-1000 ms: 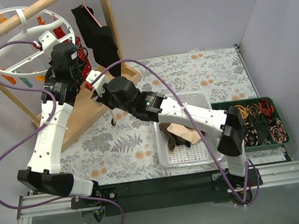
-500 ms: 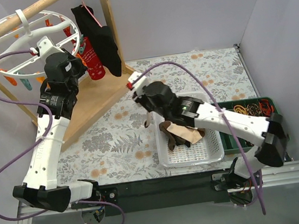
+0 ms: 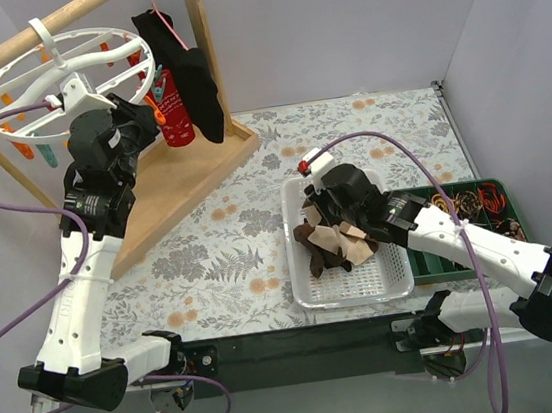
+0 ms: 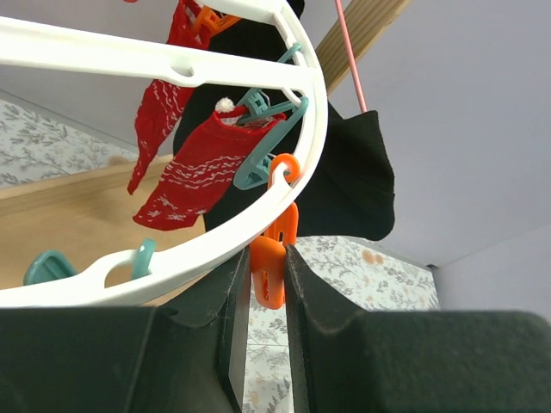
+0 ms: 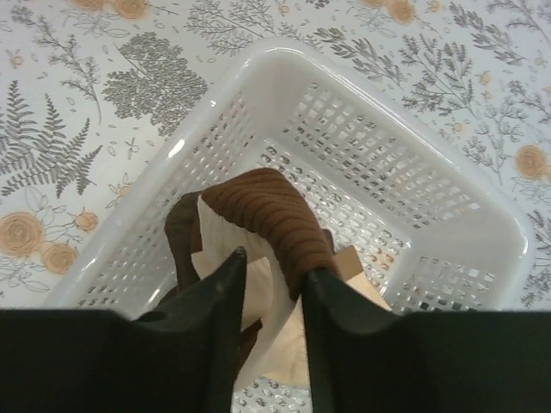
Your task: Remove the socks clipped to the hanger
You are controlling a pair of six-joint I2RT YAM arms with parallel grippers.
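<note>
My left end effector (image 4: 267, 267) is clamped on an orange clip (image 4: 280, 225) on the hanger (image 4: 172, 64), red socks (image 4: 194, 172) just beside. My right end effector's (image 5: 274, 267) apart over a brown sock (image 5: 267, 202), well away from the hanger.

The top external camera looks down from high behind the near edge of the floral-patterned table (image 3: 213, 265), taking in the whole scene. The left wrist camera faces roughly level, close under the white plastic ring-shaped hanger (image 4: 164, 67) and its orange plastic clip (image 4: 271, 258). The right wrist camera faces down, close over the white perforated plastic basket (image 5: 284, 62); both also show in the top view.
</note>
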